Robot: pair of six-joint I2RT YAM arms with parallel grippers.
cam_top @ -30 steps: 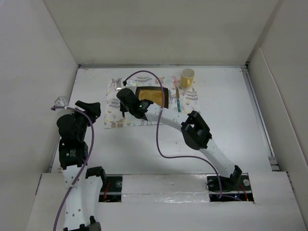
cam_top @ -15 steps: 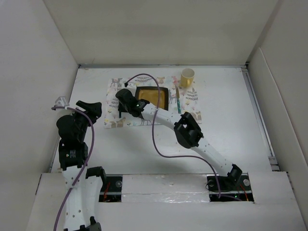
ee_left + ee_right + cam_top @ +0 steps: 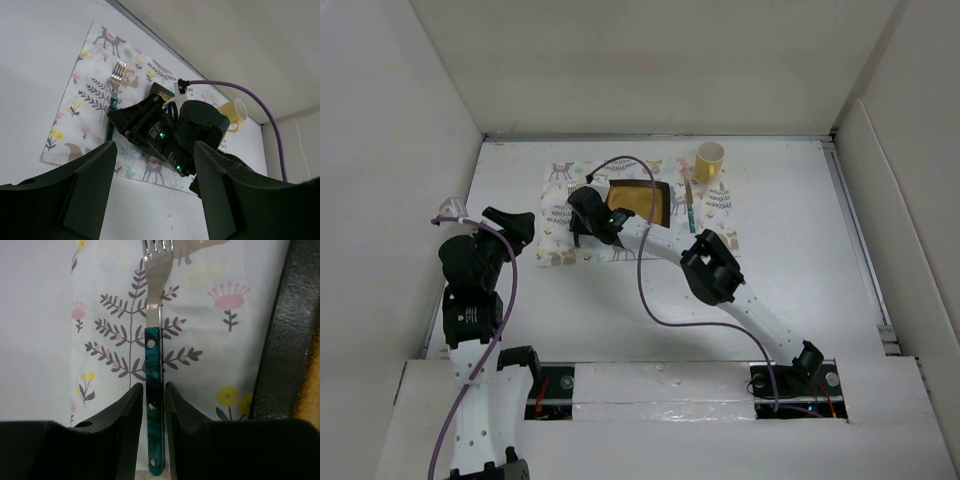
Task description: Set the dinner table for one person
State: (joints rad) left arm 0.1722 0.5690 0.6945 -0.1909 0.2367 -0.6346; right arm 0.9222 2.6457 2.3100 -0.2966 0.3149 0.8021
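Observation:
The white dinner table (image 3: 790, 260) carries a cloth mat (image 3: 558, 178) printed with deer and leaves. A fork (image 3: 152, 365) with a teal handle lies flat on the mat's left part, tines pointing away; it also shows in the left wrist view (image 3: 116, 80). My right gripper (image 3: 154, 405) is low over the mat, its two fingers close against either side of the fork's handle; from above, the right gripper (image 3: 583, 218) hides only the fork's middle. My left gripper (image 3: 515, 222) is open and empty above the table left of the mat.
A dark square plate (image 3: 640, 195) with a yellow inside sits mid-mat. A teal-handled knife (image 3: 691, 205) lies to its right, and a yellow mug (image 3: 709, 158) stands at the mat's far right corner. White walls surround the table. A purple cable loops over the right arm.
The right arm's elbow has drawn in toward the mat and its gripper has shifted slightly nearer and lower. The left arm has barely moved.

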